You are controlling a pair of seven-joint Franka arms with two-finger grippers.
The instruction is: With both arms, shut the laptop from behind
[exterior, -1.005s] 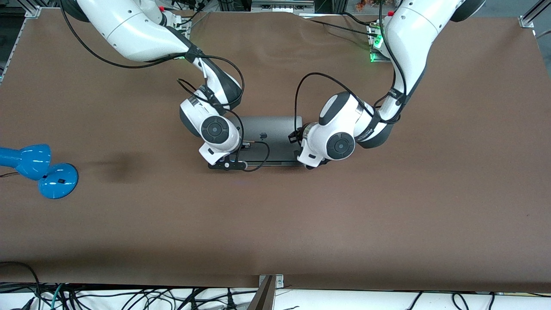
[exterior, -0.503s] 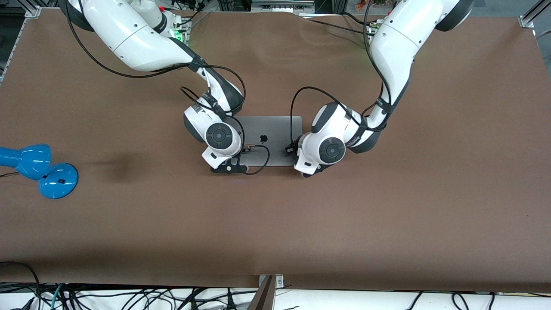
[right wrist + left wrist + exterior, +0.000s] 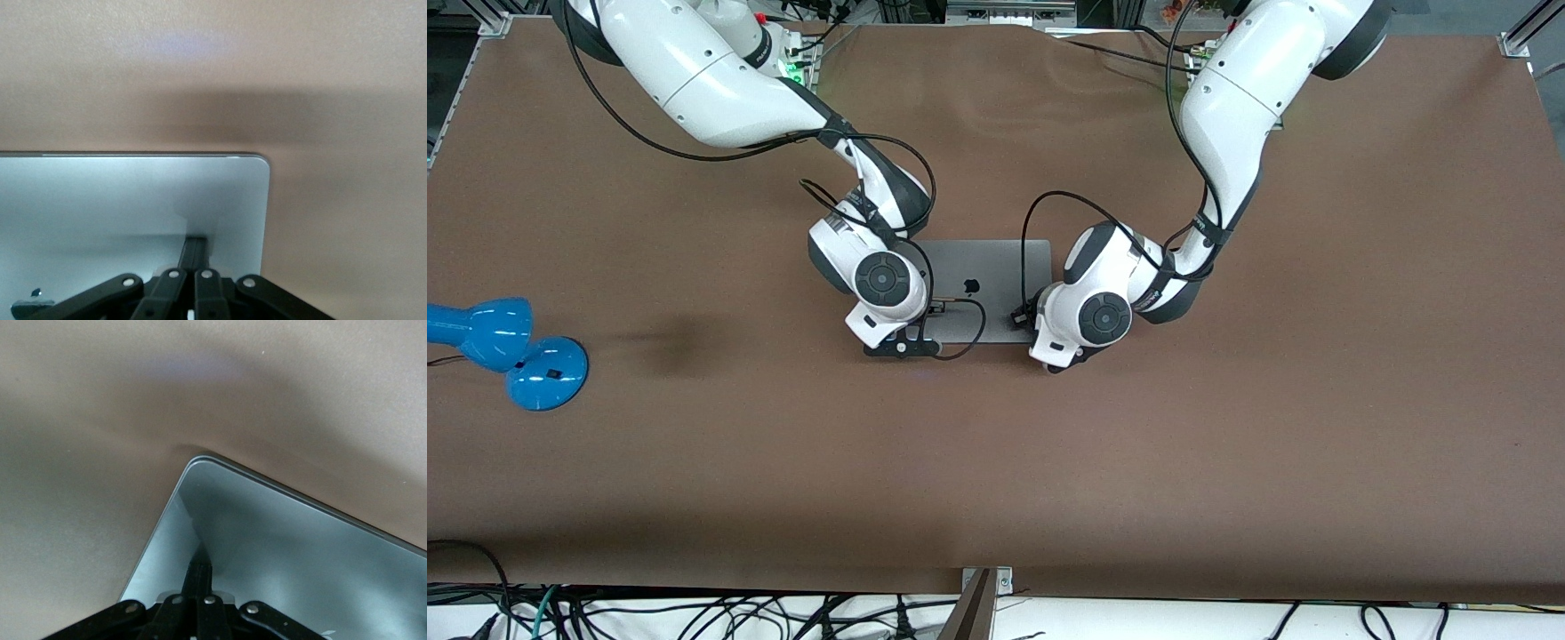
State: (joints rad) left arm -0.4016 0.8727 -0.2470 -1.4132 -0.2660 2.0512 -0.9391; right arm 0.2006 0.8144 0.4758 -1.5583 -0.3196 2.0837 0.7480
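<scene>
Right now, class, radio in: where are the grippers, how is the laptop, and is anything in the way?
Both grippers shut, left and right, fingertips on the laptop lid's corners. Lid down flat. Blue lamp well clear, at the right arm's end.

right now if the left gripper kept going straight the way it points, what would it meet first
The laptop: the shut left gripper points down at the grey lid near one corner and seems to be already on it, though actual contact is hard to confirm. Under the lid there is only the brown table.
</scene>
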